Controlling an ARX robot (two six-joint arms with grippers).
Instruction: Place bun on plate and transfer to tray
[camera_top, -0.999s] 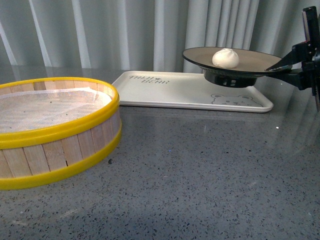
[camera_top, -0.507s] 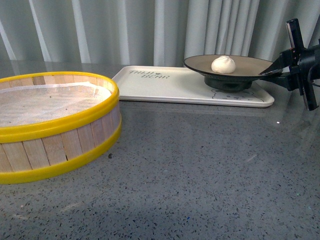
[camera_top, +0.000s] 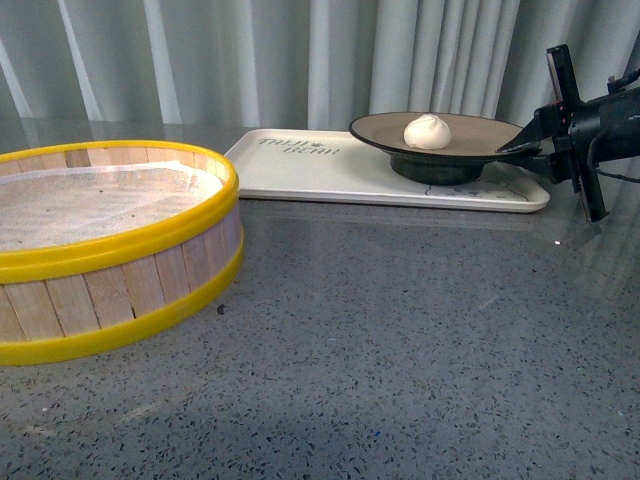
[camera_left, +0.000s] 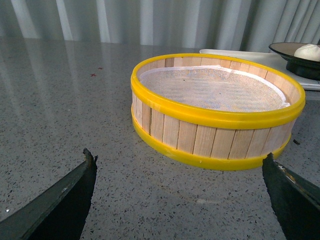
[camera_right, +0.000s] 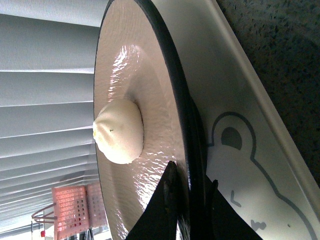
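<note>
The white bun (camera_top: 427, 131) lies in the beige plate with the black rim (camera_top: 470, 140). The plate's foot rests on or just over the right end of the cream tray (camera_top: 320, 170); I cannot tell if it touches. My right gripper (camera_top: 520, 147) is shut on the plate's right rim. In the right wrist view the bun (camera_right: 119, 131) sits in the plate (camera_right: 125, 60), the gripper (camera_right: 187, 180) pinches the rim, and the tray's bear drawing (camera_right: 240, 165) shows behind. My left gripper (camera_left: 177, 162) is open and empty above the table, in front of the steamer.
A yellow-rimmed wooden steamer basket (camera_top: 100, 250) with a white liner stands at the left; it stands in the middle and right of the left wrist view (camera_left: 215, 110). Grey speckled table top (camera_top: 400, 340). Curtains hang behind the tray.
My right gripper has lowered the plate with the bun and moved it left, down to the right end of the tray. The steamer and the tray have not moved.
</note>
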